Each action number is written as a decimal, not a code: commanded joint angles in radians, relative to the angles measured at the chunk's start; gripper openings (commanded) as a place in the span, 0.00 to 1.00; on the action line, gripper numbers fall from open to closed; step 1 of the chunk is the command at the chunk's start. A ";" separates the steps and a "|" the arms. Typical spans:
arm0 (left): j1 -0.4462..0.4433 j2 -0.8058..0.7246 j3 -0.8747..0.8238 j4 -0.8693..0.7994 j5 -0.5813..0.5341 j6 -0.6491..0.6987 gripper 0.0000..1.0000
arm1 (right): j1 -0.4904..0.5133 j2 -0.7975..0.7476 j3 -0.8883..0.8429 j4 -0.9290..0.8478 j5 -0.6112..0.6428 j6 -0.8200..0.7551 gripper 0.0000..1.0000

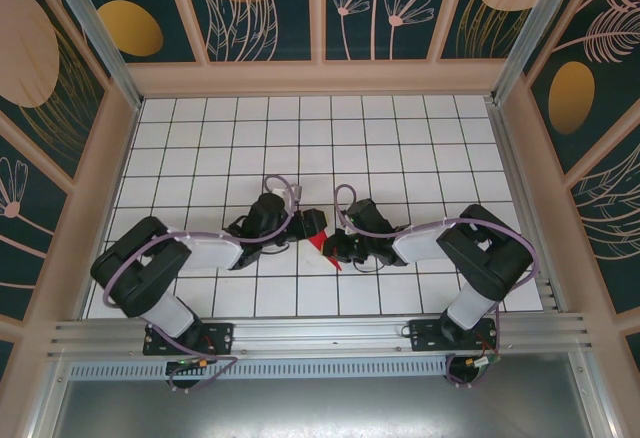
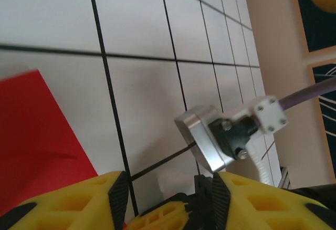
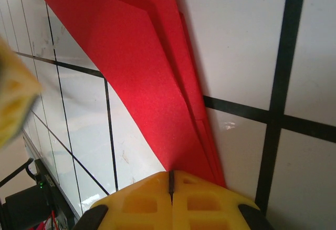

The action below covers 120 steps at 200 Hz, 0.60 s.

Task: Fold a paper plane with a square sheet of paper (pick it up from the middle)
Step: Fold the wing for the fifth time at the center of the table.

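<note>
The red sheet of paper (image 1: 323, 247) lies folded on the white grid table between my two grippers. In the right wrist view it is a long tapering wedge (image 3: 142, 67) with layered creases along its right edge. Its narrow end runs under my right gripper (image 3: 170, 177), whose yellow fingers are shut tight together on top of it. I cannot tell whether the paper is pinched. My left gripper (image 2: 169, 188) stands open just right of a corner of the paper (image 2: 31, 140), with a yellow fingertip of the right gripper showing between its black pads. From above, the left gripper (image 1: 312, 226) and right gripper (image 1: 342, 248) nearly meet.
The right arm's silver bracket (image 2: 205, 140) and purple cable (image 2: 310, 94) sit close ahead of the left fingers. Dark teal walls (image 1: 110, 178) in beige frames stand on three sides of the tiled table (image 1: 300, 138). Both arm bases stand on the metal rail (image 1: 320, 333) at the near edge.
</note>
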 commanded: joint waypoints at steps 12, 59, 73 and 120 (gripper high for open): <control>-0.008 0.082 -0.001 0.094 0.026 -0.044 0.50 | 0.000 0.058 -0.042 -0.156 0.079 -0.014 0.06; 0.003 0.145 -0.018 0.024 -0.136 -0.038 0.50 | 0.000 0.059 -0.051 -0.159 0.074 -0.020 0.05; 0.016 0.160 -0.011 -0.010 -0.162 -0.044 0.50 | 0.000 0.055 -0.051 -0.177 0.078 -0.029 0.04; 0.082 0.169 -0.001 -0.113 -0.192 -0.063 0.51 | 0.002 0.038 -0.046 -0.227 0.091 -0.052 0.02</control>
